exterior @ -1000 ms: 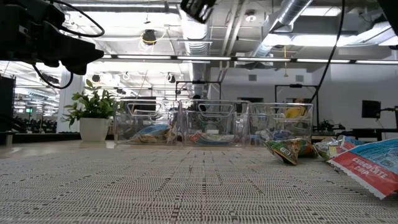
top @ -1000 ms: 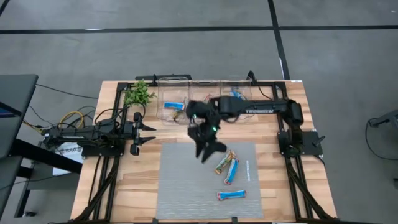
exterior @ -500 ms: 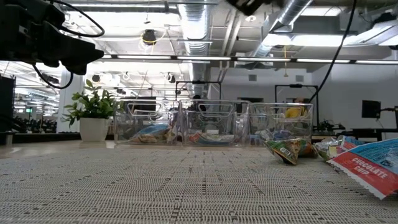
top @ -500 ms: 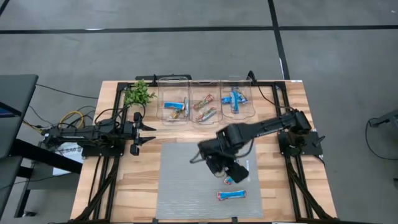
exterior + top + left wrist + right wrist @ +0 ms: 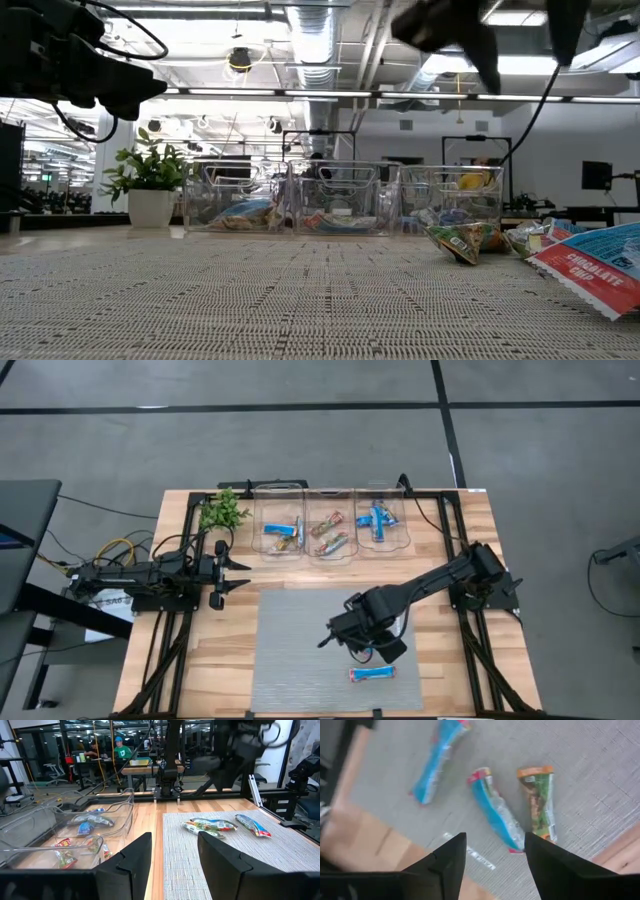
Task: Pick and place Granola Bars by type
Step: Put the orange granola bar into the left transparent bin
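The right end effector (image 5: pixel 366 643) had swung from the clear plastic bins (image 5: pixel 332 535) down over the grey woven mat (image 5: pixel 290 650), fingers wide, empty. Three foil-wrapped Granola Bars (image 5: pixel 492 815) lay on the mat below; best to centre on one and descend squarely. The left end effector (image 5: pixel 232 572) waited beside the mat, open.

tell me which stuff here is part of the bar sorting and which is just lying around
Part of the job:
- loose blue bars and on the grey mat
- loose green-and-orange bar
- sorted bars in the clear bins
- right claw, open above the mat
- left claw, open, parked at the table's left

Just lying about:
- plant sprig
- cables
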Robot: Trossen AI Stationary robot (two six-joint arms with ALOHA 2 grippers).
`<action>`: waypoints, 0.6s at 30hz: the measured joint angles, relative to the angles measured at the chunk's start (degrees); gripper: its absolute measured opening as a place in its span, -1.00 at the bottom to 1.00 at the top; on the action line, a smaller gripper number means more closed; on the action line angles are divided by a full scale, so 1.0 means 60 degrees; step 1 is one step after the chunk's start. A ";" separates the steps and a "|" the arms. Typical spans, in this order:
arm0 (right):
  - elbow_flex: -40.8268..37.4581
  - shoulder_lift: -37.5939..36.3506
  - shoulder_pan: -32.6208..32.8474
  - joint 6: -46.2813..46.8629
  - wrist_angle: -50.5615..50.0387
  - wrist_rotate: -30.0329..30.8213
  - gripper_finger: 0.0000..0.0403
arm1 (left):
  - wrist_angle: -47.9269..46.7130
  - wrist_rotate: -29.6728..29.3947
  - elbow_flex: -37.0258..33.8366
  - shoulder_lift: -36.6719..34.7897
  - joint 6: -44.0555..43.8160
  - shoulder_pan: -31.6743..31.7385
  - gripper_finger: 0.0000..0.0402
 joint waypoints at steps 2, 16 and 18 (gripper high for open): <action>-0.0428 0.0000 -0.0004 0.0180 0.0511 0.0123 -0.05 | -0.0003 0.0000 0.0000 0.0002 0.0003 0.0003 -0.23; -0.4908 -0.1877 -0.0377 0.0104 0.4815 0.1219 -0.09 | 0.0000 0.0000 0.0003 0.0003 0.0000 0.0003 -0.23; -0.5449 -0.2100 -0.0467 -0.0037 0.5303 0.1516 -0.10 | -0.0003 0.0000 0.0003 0.0000 0.0000 -0.0001 -0.23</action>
